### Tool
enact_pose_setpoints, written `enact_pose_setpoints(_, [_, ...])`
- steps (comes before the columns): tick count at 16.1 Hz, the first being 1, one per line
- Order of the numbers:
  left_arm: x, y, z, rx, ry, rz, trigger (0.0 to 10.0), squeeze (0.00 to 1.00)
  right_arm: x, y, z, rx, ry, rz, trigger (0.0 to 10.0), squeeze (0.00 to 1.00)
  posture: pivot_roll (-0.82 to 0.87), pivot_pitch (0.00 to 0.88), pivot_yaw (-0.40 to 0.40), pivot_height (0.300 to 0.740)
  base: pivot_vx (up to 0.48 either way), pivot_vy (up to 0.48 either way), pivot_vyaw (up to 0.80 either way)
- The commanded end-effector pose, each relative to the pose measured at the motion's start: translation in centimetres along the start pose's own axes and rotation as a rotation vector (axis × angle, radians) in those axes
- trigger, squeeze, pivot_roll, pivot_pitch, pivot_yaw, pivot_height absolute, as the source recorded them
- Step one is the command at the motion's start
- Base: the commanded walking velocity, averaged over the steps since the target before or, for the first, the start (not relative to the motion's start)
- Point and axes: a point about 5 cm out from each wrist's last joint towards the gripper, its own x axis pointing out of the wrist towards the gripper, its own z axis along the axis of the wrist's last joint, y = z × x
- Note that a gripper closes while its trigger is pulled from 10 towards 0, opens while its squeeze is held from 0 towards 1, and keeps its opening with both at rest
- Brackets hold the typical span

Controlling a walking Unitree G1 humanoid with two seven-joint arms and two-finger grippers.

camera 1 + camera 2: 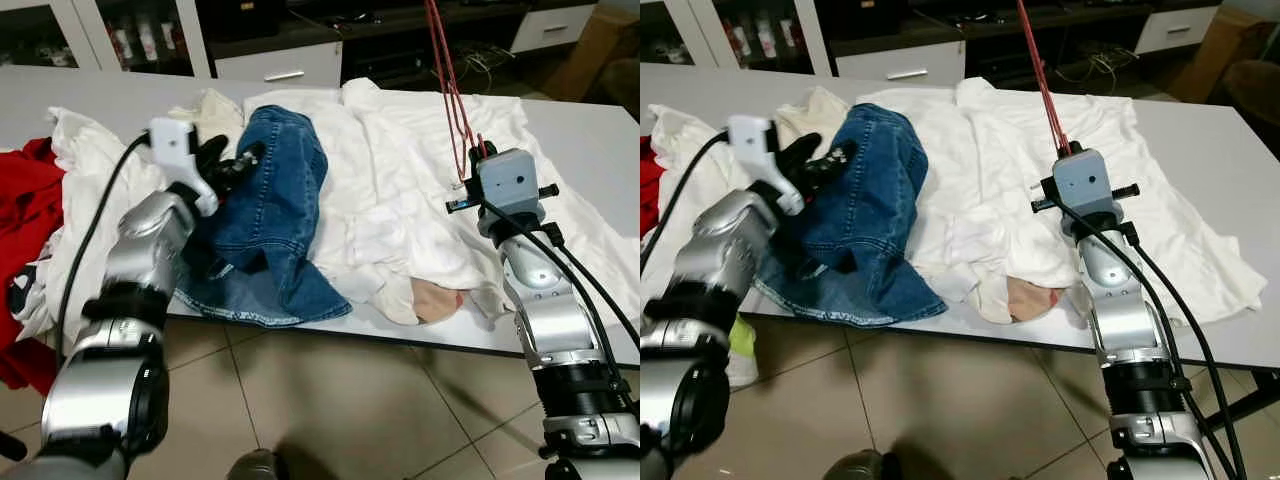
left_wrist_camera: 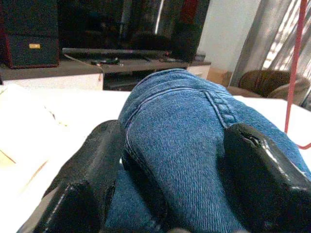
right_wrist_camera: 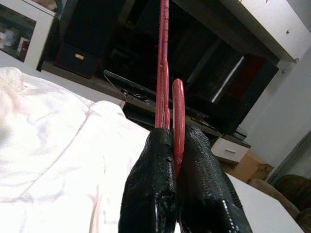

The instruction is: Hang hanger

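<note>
A red wire hanger rises steeply from my right gripper, which is shut on its lower end above the white clothes; its top runs out of the picture. In the right wrist view the black fingers pinch the red hanger between them. My left gripper reaches over the table's left side and is open at a raised fold of the blue denim garment. The left wrist view has denim bulging between the two fingers.
A white table carries a heap of white garments and a red garment at its left end. White cabinets and dark shelves stand behind it. Tiled floor lies in front.
</note>
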Motion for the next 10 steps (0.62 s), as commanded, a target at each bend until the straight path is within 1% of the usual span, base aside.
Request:
enact_pose_setpoints(1, [0.6,-0.4,0.1,0.015,0.027,-0.014,10.0,0.0,0.0,-0.6,0.1,0.005,-0.003,-0.026,10.0,0.0,0.1,0.004,0.036,0.74,0.0,0.0,0.0])
enact_pose_setpoints(2, [0.7,-0.4,0.1,0.017,0.044,-0.007,10.0,0.0,0.0,-0.6,0.1,0.005,-0.003,-0.027,10.0,0.0,0.09,0.003,0.038,0.74,0.0,0.0,0.0])
enact_pose_setpoints(3, [1.0,-0.4,-0.5,0.019,0.113,0.013,10.0,0.0,0.0,-0.6,0.1,0.005,-0.002,-0.027,10.0,0.0,0.09,0.002,0.041,0.74,0.0,0.0,0.0])
enact_pose_setpoints(4, [1.0,-0.4,-0.9,0.024,0.155,0.009,10.0,0.0,0.0,-0.6,0.1,0.006,-0.002,-0.028,10.0,0.0,0.09,0.002,0.041,0.74,0.0,0.0,0.0])
enact_pose_setpoints(5, [0.9,-0.5,-1.8,0.05,0.23,-0.002,10.0,0.0,0.0,-0.5,0.1,0.006,-0.003,-0.029,10.0,0.0,0.09,0.002,0.041,0.74,0.0,0.0,0.0])
enact_pose_setpoints(7, [0.8,-0.8,-3.0,0.034,0.318,-0.026,10.0,0.0,0.0,-0.5,0.1,0.007,-0.003,-0.029,10.0,0.0,0.1,0.002,0.041,0.74,0.0,0.0,0.0])
enact_pose_setpoints(8, [0.7,-0.7,-3.5,0.027,0.342,-0.013,10.0,0.0,0.1,-0.5,0.1,0.008,-0.004,-0.028,10.0,0.0,0.1,0.001,0.041,0.74,0.0,0.0,0.0])
enact_pose_setpoints(10, [0.6,-0.6,-3.8,0.019,0.358,0.007,10.0,0.0,0.1,-0.5,0.1,0.007,-0.005,-0.028,10.0,0.0,0.1,0.0,0.039,0.74,0.0,0.0,0.0])
